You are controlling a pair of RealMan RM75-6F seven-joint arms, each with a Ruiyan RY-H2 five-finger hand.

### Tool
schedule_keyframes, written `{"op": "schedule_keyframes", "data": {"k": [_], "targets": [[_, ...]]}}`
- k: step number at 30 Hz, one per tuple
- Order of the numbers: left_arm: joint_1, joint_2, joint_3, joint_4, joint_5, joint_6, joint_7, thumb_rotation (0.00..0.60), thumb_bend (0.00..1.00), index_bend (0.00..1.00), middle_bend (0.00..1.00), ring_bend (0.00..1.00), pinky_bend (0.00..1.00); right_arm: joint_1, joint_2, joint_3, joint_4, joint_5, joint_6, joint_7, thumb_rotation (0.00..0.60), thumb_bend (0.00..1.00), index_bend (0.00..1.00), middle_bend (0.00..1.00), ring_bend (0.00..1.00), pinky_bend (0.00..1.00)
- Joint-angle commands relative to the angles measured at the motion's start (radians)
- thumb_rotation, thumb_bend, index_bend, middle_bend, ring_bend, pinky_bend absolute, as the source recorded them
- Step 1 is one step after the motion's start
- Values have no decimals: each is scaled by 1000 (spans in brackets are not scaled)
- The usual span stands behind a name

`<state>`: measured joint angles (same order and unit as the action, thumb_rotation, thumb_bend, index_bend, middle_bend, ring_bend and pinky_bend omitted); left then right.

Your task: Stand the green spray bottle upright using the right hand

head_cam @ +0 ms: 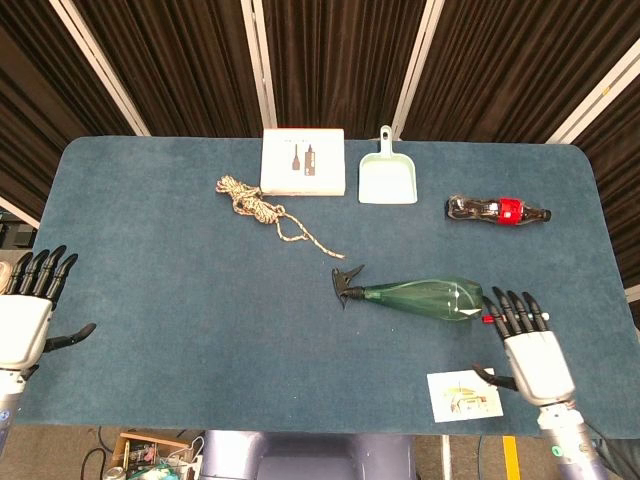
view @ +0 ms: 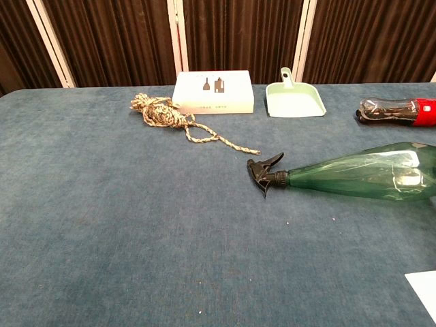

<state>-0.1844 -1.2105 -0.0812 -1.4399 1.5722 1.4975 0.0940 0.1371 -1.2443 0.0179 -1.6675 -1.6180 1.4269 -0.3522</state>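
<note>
The green spray bottle (head_cam: pixel 425 297) lies on its side on the blue table, its black trigger head (head_cam: pixel 347 284) pointing left and its wide base to the right. In the chest view the green spray bottle (view: pixel 361 176) runs off the right edge. My right hand (head_cam: pixel 530 345) hovers open just right of the bottle's base, fingers spread and pointing away from me, holding nothing. My left hand (head_cam: pixel 28 315) is open at the table's left edge, far from the bottle. Neither hand shows in the chest view.
A cola bottle (head_cam: pixel 497 210) lies at the right rear. A mint dustpan (head_cam: pixel 387 178), a white box (head_cam: pixel 303 162) and a coil of rope (head_cam: pixel 262 208) sit along the back. A white card (head_cam: pixel 464 393) lies by my right hand, and a red pen tip (head_cam: pixel 487 318) shows beside its fingers.
</note>
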Motion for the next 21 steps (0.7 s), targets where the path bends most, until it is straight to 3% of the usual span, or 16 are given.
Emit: {"op": "schedule_keyframes", "data": {"k": [1,6,21], "targets": [[-16,-15,-5,15,-16,-31,16,600,30,0,0,0,0,21,-125,-2,-36,29,-65,-242,600,208,0,0,0,0],[-29,-10,11,-4,-35,-88,34,600,30,0,0,0,0,46,-207,26,-42,85,-103,-418,600,209,0,0,0,0],[-88,-40,-43,86,-134,-186,-26,600,30,0,0,0,0,173,-410,136,68,243,-187,-835,600,209,0,0,0,0]]}}
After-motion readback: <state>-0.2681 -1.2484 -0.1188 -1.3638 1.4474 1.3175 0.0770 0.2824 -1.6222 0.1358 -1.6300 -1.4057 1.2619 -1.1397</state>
